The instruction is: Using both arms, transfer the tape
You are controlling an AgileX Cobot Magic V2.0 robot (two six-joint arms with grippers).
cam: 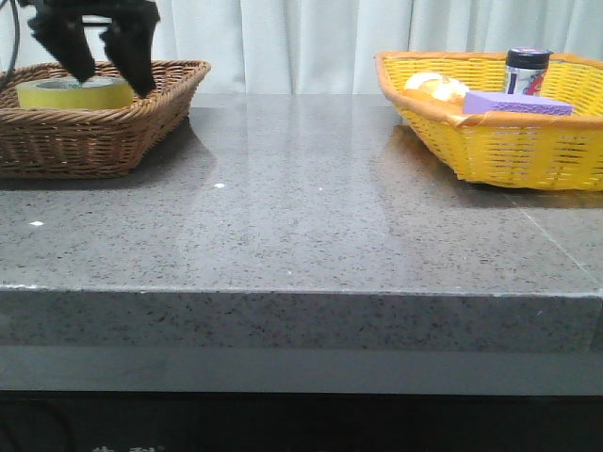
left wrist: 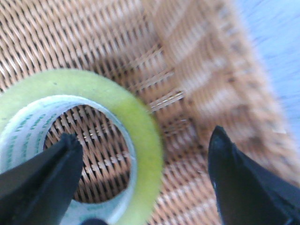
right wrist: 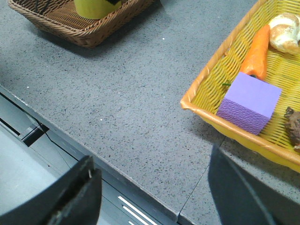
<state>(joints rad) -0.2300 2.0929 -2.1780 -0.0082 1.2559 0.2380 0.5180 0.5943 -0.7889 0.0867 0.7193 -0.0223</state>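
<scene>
I'm at the release step: my black left gripper (cam: 105, 71) hangs open straddling the wall of the yellow translucent tape roll (cam: 75, 93) in the brown wicker basket (cam: 113, 132), so next I'd back away and leave it there.

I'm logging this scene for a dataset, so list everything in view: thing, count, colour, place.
tape: 1, yellow, lying flat in the brown basket
brown basket: 1, table's left
yellow basket: 1, table's right
purple block: 1, in yellow basket
carrot: 1, orange, in yellow basket
dark-lidded container: 1, in yellow basket
table: 1, grey speckled
left tool: 1, black, open, one finger inside the tape's core
right tool: 1, black, open, above the table's edge
</scene>
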